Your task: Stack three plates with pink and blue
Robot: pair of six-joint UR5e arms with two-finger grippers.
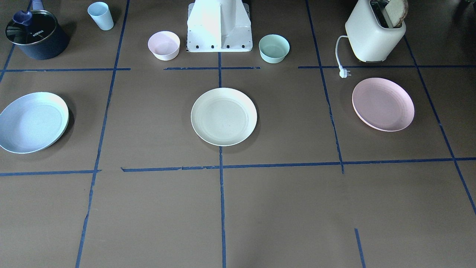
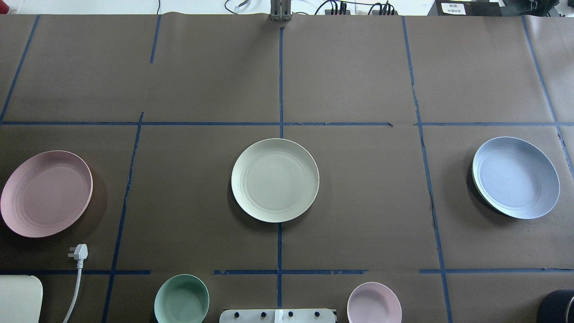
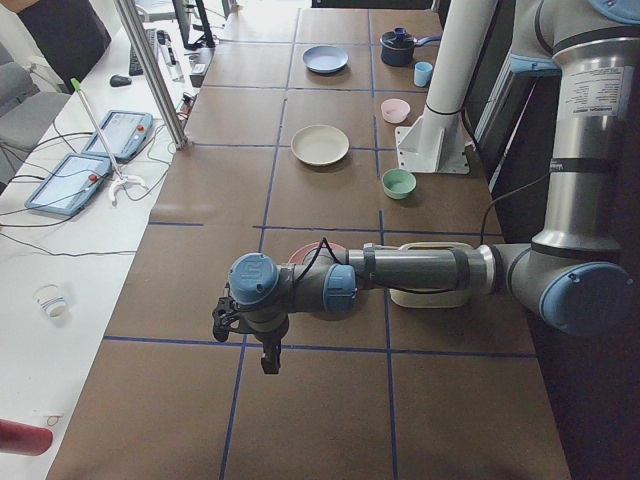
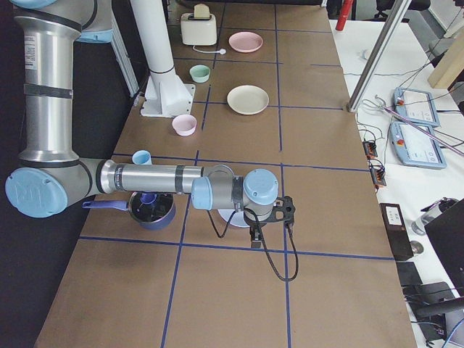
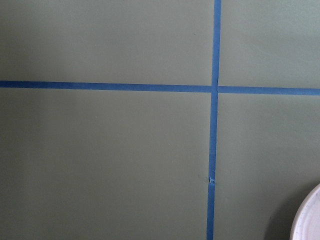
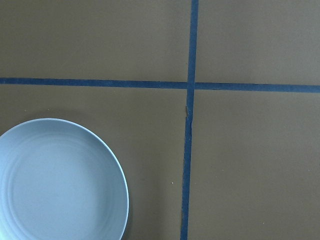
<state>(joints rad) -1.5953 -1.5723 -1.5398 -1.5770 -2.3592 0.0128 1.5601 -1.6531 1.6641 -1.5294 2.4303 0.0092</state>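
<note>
Three plates lie apart in a row on the brown table. The cream-white plate (image 2: 275, 180) is in the middle. The pale pink plate (image 2: 46, 193) is on my left side and the light blue plate (image 2: 515, 177) on my right. My left gripper (image 3: 262, 345) hangs above the table just past the pink plate (image 3: 303, 250), whose edge (image 5: 307, 217) shows in the left wrist view. My right gripper (image 4: 255, 235) hangs just past the blue plate (image 6: 60, 182). Both grippers show only in the side views, so I cannot tell whether they are open or shut.
A small pink bowl (image 1: 164, 45) and a mint-green bowl (image 1: 274, 48) flank the robot base (image 1: 219, 28). A white toaster (image 1: 375, 31) with its loose plug (image 1: 344, 73) stands behind the pink plate. A dark pot (image 1: 35, 33) and a blue cup (image 1: 101, 15) stand behind the blue plate.
</note>
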